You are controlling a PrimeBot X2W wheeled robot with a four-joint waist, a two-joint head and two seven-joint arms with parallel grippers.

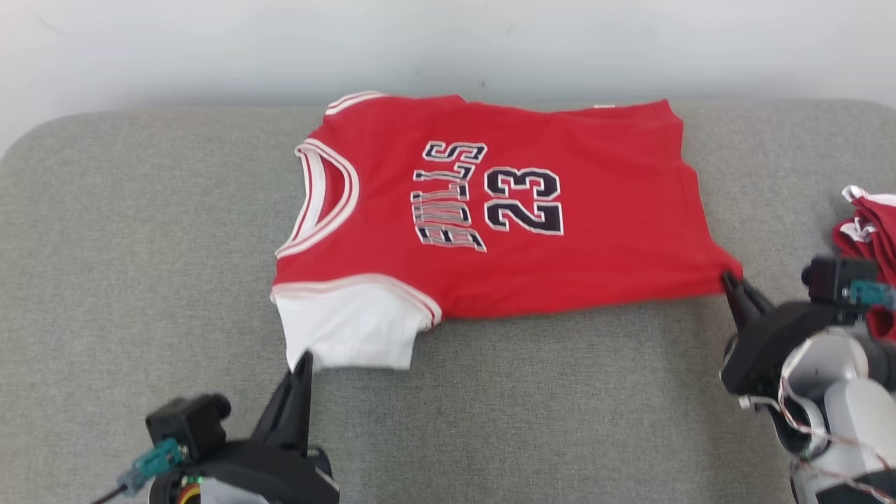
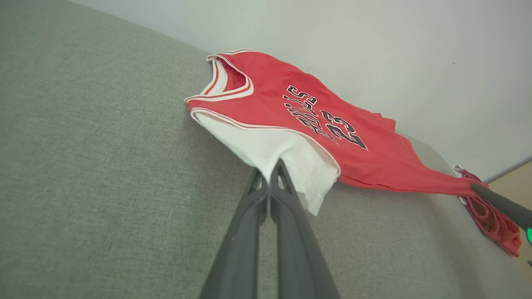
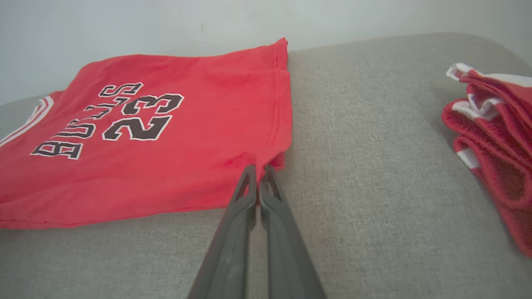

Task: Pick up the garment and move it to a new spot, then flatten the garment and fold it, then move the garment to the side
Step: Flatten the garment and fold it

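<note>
A red jersey (image 1: 560,252) with white sleeves and "BULLS 23" lettering lies spread sideways on the grey cushioned surface (image 1: 140,245), its neck to the left and hem to the right. My left gripper (image 1: 302,358) is shut on the corner of the white sleeve (image 2: 270,149) nearest me, with its tips (image 2: 270,166) pinching the cloth. My right gripper (image 1: 729,278) is shut on the near hem corner of the jersey (image 3: 166,166), its tips (image 3: 257,168) closed on the red fabric. The cloth is pulled taut between both grippers.
A second pile of red and white clothing (image 1: 871,231) sits at the right edge of the surface, also seen in the right wrist view (image 3: 494,137). A pale wall (image 1: 448,42) runs right behind the surface. Bare cushion lies left of the jersey.
</note>
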